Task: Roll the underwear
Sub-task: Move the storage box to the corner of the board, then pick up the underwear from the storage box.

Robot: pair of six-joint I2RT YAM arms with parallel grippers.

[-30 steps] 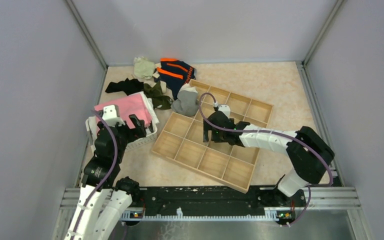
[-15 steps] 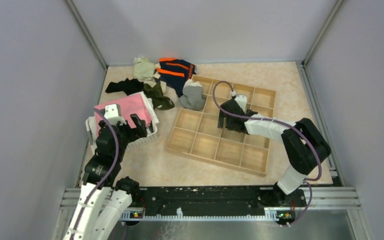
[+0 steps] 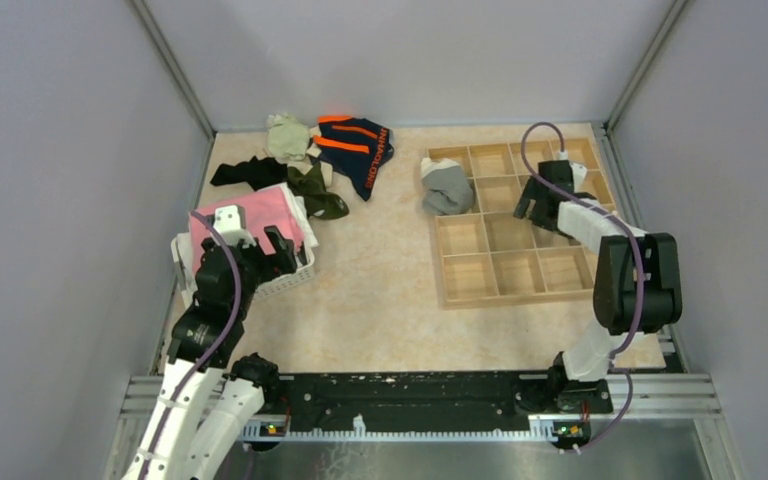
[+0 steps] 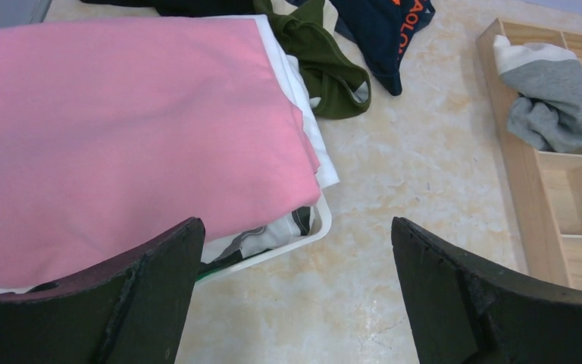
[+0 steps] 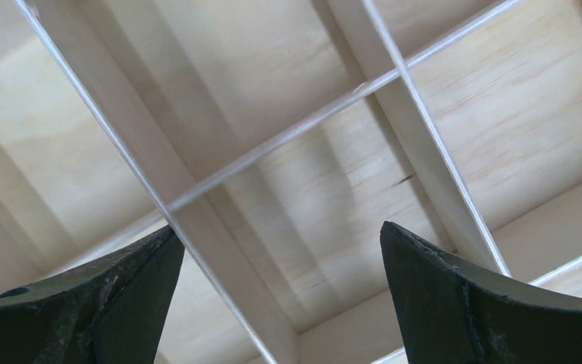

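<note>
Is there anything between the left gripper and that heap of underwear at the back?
Yes. The white basket holding the folded pink cloth lies under and ahead of the left gripper, between it and the olive underwear and navy underwear beyond. Hanging above it, the gripper could likely pass over.

Item: navy underwear (image 4: 383, 30) with orange stripes.
Marking: orange lettering (image 4: 417, 10) in capitals along one edge.
Legible: a fragment, roughly "AOLON", cut off by the left wrist view's top edge.
Top view: small, but roughly "HAOLONG".
Other readable text: none.
</note>
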